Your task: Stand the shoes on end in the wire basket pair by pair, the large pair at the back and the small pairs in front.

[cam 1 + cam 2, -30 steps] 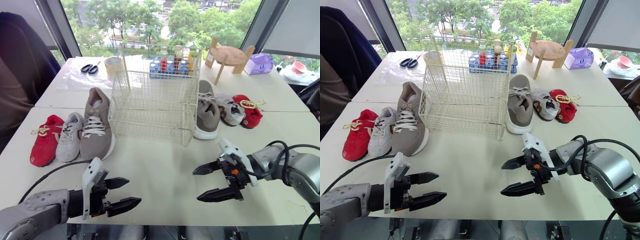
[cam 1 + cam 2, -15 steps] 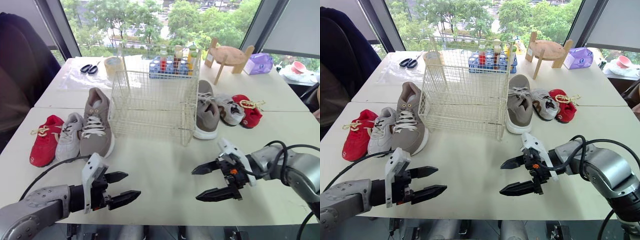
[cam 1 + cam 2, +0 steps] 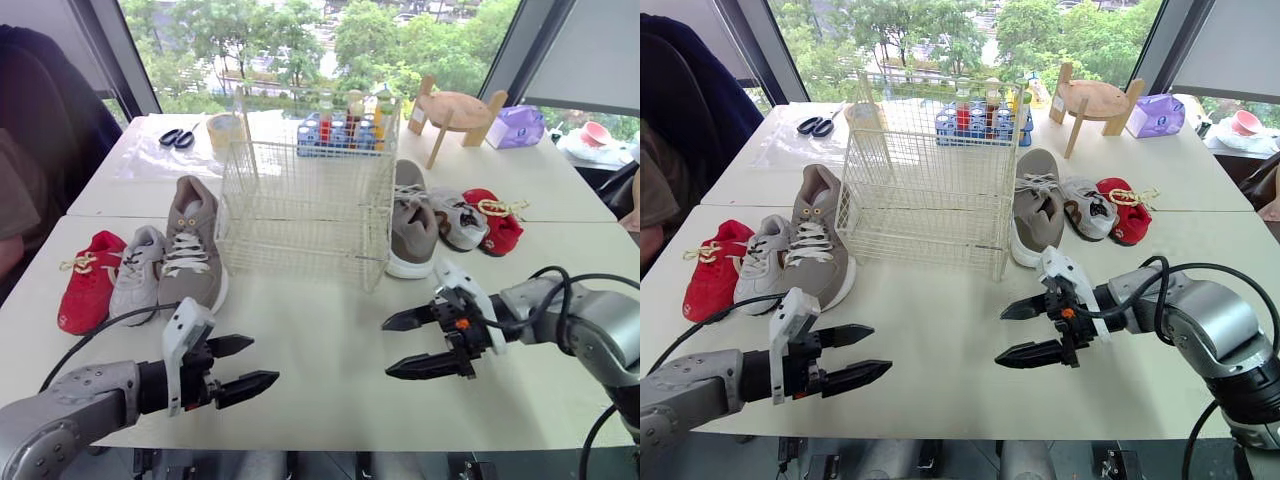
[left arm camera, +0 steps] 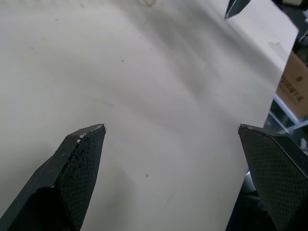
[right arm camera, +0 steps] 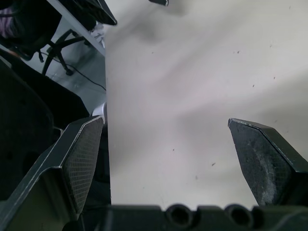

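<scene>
Nothing's been loaded yet. At middle left of the frame, a red shoe [image 3: 88, 282], a grey shoe [image 3: 135, 272] and a big shoe [image 3: 192, 250] are laid side by side on the counter [image 3: 320, 330]. Soft knit uppers, rubbery soles and loose laces can be seen.

The left tool [image 3: 263, 361], lower left, is held wide open and empty.

The basket [image 3: 305, 205], at centre, is boxy, open-topped thin white wire. It's probably light, so it could be shoved or tipped by a hard push, and laces could get snagged in the mesh.

The right tool [image 3: 386, 350], lower right, is spread wide too, with nothing gripped.

Right of the basket, the mates are lined up: big mate [image 3: 410, 232], grey mate [image 3: 456, 215], red mate [image 3: 496, 224]. If the small pairs are placed first, the back would likely be blocked.
</scene>
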Tool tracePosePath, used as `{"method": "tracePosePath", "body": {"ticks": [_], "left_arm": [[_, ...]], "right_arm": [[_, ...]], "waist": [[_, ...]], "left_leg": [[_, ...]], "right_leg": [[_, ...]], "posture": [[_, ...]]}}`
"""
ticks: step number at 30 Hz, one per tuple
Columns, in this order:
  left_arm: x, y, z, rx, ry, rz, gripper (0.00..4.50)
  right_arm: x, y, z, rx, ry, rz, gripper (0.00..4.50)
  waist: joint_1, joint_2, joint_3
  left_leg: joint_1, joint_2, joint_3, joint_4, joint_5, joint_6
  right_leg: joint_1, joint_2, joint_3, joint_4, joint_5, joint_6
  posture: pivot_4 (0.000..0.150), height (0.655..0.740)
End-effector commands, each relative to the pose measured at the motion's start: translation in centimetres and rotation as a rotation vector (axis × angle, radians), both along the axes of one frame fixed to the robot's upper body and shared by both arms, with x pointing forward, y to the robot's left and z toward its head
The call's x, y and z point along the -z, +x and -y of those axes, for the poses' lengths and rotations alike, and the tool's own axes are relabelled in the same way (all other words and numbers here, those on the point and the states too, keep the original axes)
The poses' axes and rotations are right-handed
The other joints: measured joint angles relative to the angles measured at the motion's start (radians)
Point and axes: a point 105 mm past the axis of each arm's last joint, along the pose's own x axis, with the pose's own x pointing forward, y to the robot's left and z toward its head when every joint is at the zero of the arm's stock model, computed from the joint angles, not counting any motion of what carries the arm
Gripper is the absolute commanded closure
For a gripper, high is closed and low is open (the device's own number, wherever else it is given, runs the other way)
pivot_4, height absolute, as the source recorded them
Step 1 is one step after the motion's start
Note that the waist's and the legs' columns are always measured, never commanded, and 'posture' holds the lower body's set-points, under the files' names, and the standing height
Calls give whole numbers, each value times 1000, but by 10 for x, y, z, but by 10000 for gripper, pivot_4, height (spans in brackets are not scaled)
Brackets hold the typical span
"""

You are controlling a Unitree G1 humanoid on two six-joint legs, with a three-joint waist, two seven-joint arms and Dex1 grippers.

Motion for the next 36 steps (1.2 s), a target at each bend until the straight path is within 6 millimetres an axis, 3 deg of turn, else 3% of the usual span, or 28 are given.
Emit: {"method": "tracePosePath", "body": {"ticks": [1, 4, 8, 11, 15, 18, 23, 26, 33, 36], "left_arm": [[-22, 6, -13, 10, 43, 76, 0], [-56, 6, -17, 83, 51, 140, 0], [-94, 15, -2, 166, 36, 268, 0], [-108, 16, 18, 221, 11, 335, 0], [-110, 11, 32, 255, -15, 344, 0], [-107, 12, 35, 242, -24, 340, 0], [-86, 19, 38, 227, 1, 315, 0], [-83, 23, 42, 227, -2, 324, 0], [-80, 28, 47, 223, -16, 345, 0], [-78, 30, 48, 216, -17, 350, 0]], "right_arm": [[-44, 8, 2, -7, 35, 107, 386], [-96, 17, -9, -74, 62, 265, 386], [-132, 31, -37, -183, 143, 370, 386], [-115, 53, -52, -234, -17, 464, 386], [-96, 63, -54, -319, -218, 467, 386], [-87, 70, -52, -351, -343, 465, 386], [-79, 97, -68, -323, -465, 533, 386], [-74, 103, -68, -326, -507, 594, 9472], [-73, 102, -62, -331, -559, 651, 42420], [-76, 100, -59, -311, -555, 652, 44361]], "waist": [[0, 0, 0], [-2, 3, 2], [-3, 2, 1], [-4, 2, 1], [-6, 2, 1], [-6, 2, 1], [-22, 2, 1], [-22, 2, 1], [-26, 2, 1], [-27, 2, 1]], "left_leg": [[0, 0, 0, 0, 0, 0], [-1, 0, 0, 1, 0, 0], [0, 3, 0, 0, 0, 0], [0, 3, 0, 0, 0, -1], [-1, 2, 2, 0, 0, -1], [-3, 1, 3, 0, 1, -2], [-2, 3, 3, 0, 3, -5], [-2, 4, 1, 0, 4, -7], [-2, 5, 1, 0, 5, -8], [-3, 5, 1, 0, 5, -9]], "right_leg": [[0, 0, 0, 0, 0, 0], [-2, 1, 0, 1, 2, -2], [-1, 4, -1, -1, 2, -2], [0, 7, -1, -1, 2, -2], [-2, 6, 1, 0, 5, 3], [-7, 6, 3, 5, 5, 3], [-10, 8, 3, 12, 5, 3], [-9, 10, 3, 13, 5, 2], [-10, 11, 3, 13, 5, 2], [-11, 11, 4, 14, 6, 2]], "posture": [[1500, 7400], [1500, 7400], [1500, 7400], [1500, 7400], [1500, 7400], [1500, 7400], [1500, 7400], [1500, 7400], [1500, 7400], [1500, 7400]]}}
